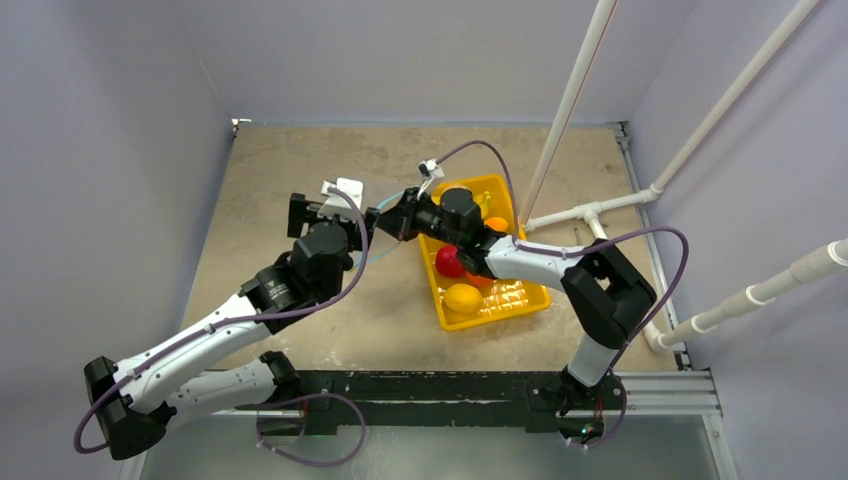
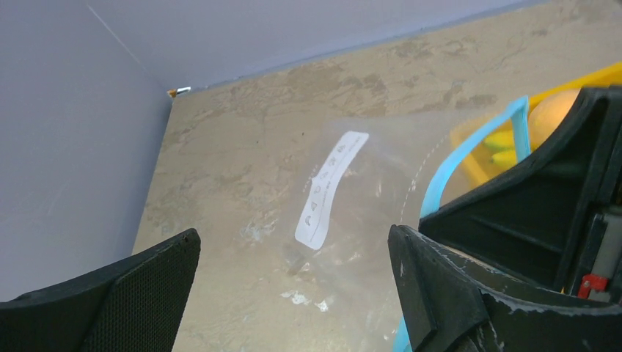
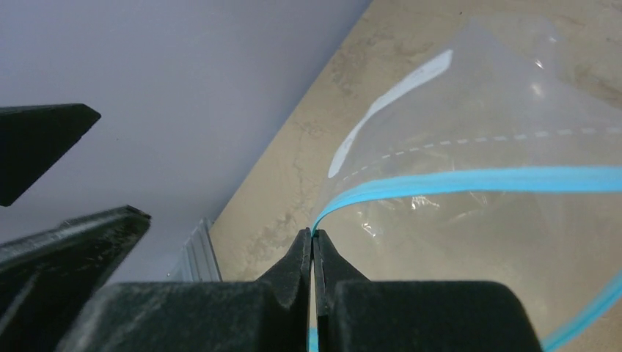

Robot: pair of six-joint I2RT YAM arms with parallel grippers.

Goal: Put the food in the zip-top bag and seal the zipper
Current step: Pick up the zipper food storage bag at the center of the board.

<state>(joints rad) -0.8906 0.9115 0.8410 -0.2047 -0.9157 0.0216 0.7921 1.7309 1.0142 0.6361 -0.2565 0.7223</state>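
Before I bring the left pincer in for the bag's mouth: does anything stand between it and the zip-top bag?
Nothing visible does: the open left pincer looks straight onto the zip-top bag's clear film. The right pincer, shut on the teal zipper, sits close beside one of the left pincer's fingers, so that side is tight.

Zip-top bag [image 3: 484, 110]: clear, floppy, white label strip, spread just left of the yellow tray [image 1: 530, 297]. Zipper [image 3: 469, 180]: teal, mouth parted, one end pinched in my right gripper [image 3: 313, 242]. Food: red fruit [image 1: 449, 262], yellow fruit [image 1: 463, 298] and orange fruit [image 1: 496, 224], all inside that tray.
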